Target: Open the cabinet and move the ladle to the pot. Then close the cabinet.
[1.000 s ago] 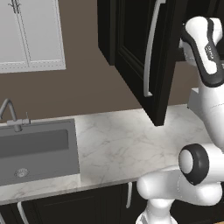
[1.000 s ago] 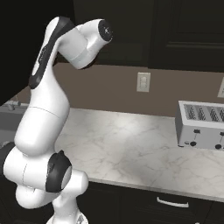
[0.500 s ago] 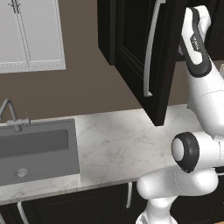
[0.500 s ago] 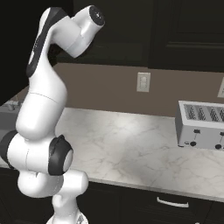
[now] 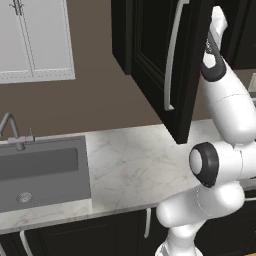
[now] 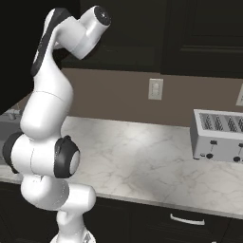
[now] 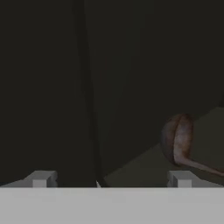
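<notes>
The black wall cabinet (image 5: pixel 150 55) has its door swung open toward me, its long silver bar handle (image 5: pixel 170 65) facing the left base view. My arm rises behind that door and reaches into the dark opening. Inside, the ladle (image 7: pixel 177 141) lies on the shelf at the right of the hand view; its brownish bowl faces me and its thin handle runs off right. My gripper (image 7: pixel 110 179) is open, short of the ladle, with its right fingertip (image 7: pixel 179 178) just below the bowl. Nothing sits between the fingers. The pot is out of view.
A marble counter (image 5: pixel 130 165) runs below the cabinet, with a grey sink (image 5: pixel 40 170) and faucet (image 5: pixel 12 130) at its left. A white-doored wall cabinet (image 5: pixel 35 40) hangs above the sink. A toaster (image 6: pixel 218 135) stands at the right, under a wall outlet (image 6: pixel 155 88).
My arm has straightened and swung upward, carrying the hand higher and further into the cabinet behind the open door. The door and counter have stayed put.
</notes>
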